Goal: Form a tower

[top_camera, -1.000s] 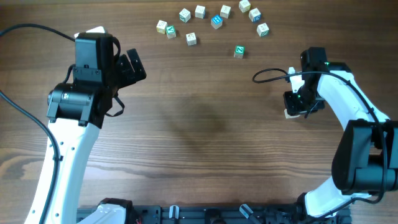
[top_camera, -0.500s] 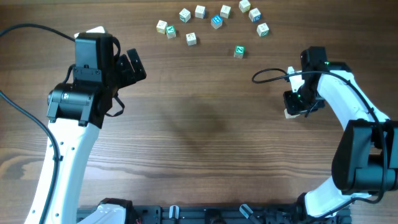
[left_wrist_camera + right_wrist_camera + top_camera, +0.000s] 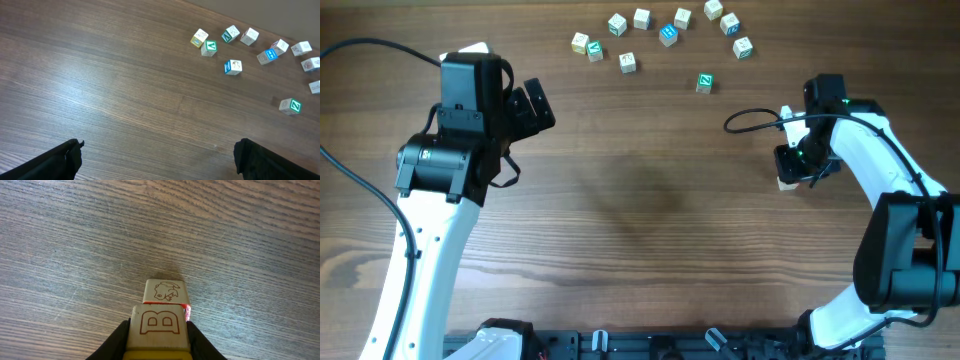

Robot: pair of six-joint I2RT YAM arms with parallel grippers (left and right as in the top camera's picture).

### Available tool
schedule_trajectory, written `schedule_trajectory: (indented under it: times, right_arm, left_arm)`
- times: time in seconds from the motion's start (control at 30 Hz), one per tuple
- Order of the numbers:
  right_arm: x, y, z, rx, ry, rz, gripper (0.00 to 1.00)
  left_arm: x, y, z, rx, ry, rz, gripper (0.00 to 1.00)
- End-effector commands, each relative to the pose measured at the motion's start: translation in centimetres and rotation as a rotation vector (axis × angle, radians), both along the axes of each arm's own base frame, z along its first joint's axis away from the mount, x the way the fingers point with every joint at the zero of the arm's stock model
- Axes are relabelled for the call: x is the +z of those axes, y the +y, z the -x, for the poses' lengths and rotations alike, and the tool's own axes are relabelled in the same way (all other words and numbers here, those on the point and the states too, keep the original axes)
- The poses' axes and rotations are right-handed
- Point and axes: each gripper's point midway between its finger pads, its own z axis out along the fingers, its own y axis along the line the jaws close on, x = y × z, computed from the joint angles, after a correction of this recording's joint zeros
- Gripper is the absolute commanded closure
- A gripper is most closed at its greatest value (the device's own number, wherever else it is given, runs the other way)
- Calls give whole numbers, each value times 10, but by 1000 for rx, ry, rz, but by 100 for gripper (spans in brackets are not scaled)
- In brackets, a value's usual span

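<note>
The right gripper (image 3: 800,165) is clamped on the tower (image 3: 786,182) at the right side of the wooden table (image 3: 650,220). Its fingers (image 3: 120,337) pinch the cube with the B (image 3: 159,322), and a cube with a little animal drawing (image 3: 165,291) sits right beneath it. The left gripper (image 3: 159,147) hangs wide open over the left half, and way at the far edge there's a loose scatter of letter cubes (image 3: 667,34), well apart from the tower.

Tower (image 3: 159,322) bottom in view
</note>
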Motion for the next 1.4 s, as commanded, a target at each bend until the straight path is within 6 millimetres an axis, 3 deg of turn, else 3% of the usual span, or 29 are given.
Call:
schedule_trajectory:
  times: [0.0,0.33,0.43,0.5,0.7,1.03,1.17,1.37]
  right_arm:
    - [1,-5,-7,11,-6,32,84]
    - [1,-7,-7,2,-6,43,79]
    - [1,-7,-7,1,-7,44,62]
    - [1,-7,-7,1,-8,43,43]
    - [1,-5,-9,-24,-15,28,22]
    - [1,-5,-9,-27,-15,28,19]
    - [1,-2,-10,-59,-19,10,1]
    - [15,-2,-15,-130,-25,6,0]
  left_arm:
    - [-1,4,0,23,-1,-1,0]
    - [-1,4,0,23,-1,-1,0]
    - [-1,4,0,23,-1,-1,0]
    - [-1,4,0,23,-1,-1,0]
    - [-1,4,0,23,-1,-1,0]
    - [-1,4,0,23,-1,-1,0]
    - [-1,4,0,23,-1,-1,0]
    - [-1,4,0,23,-1,-1,0]
